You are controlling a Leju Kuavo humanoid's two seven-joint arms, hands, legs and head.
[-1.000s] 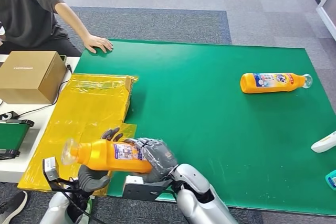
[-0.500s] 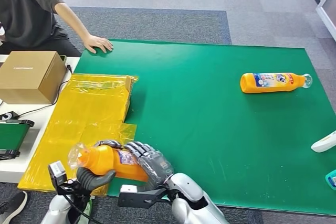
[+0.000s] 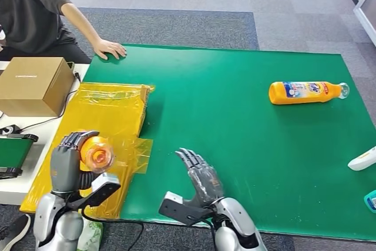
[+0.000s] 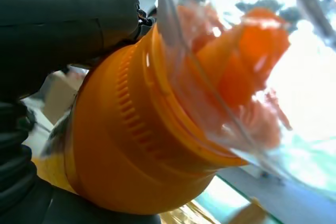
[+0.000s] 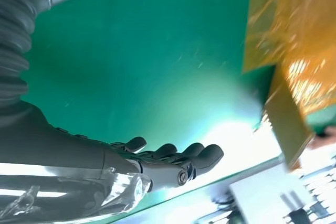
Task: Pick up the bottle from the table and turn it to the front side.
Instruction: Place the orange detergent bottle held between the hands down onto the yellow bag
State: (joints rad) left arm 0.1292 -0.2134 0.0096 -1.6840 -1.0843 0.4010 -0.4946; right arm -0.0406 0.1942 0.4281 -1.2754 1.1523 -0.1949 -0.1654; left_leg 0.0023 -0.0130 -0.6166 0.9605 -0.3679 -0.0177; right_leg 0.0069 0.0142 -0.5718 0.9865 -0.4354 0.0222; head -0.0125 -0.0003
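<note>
Right hand (image 3: 201, 177) released, fingers spread; left hand (image 3: 66, 166) holds orange bottle (image 3: 96, 154), clear cap toward camera

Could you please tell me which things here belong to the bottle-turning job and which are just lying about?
Job:
held bottle
left hand gripping it
right hand, open
green table

Lying about:
second bottle
cardboard box
yellow plastic sheet
person's hand

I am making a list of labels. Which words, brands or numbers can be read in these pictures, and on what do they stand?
Lying bottle: blue script on its label, too blurred to read.
Cardboard box: a small dark line of print, too small to read.
Bottle in the left hand: no label visible.
</note>
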